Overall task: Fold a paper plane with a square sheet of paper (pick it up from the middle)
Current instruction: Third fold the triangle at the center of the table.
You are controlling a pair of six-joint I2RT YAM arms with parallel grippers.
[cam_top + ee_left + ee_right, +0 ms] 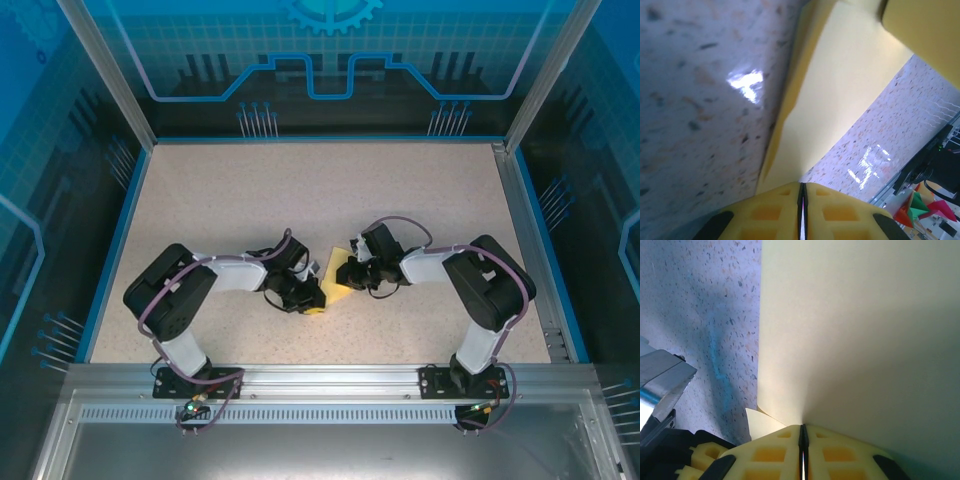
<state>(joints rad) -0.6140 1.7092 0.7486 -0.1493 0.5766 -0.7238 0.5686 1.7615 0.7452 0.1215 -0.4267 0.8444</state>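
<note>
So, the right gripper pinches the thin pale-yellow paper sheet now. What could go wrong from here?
1. Only the right gripper is shut on the thin pale-yellow paper sheet; the left gripper is shut close by, without gripping it. If the left arm pushes against the sheet, it might tear.
2. The left wrist view shows bent, overlapping layers, so an uneven pull may set a crooked crease.
3. How deep the paper sits in the right grip is hidden, so it could slip out.

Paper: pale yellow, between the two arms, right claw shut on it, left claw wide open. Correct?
No, the left claw is not open. It is shut as well, but not on the paper: the left wrist view shows it closed with the paper passing under its fingertips. The rest stands, including the right claw shut on it.
</note>
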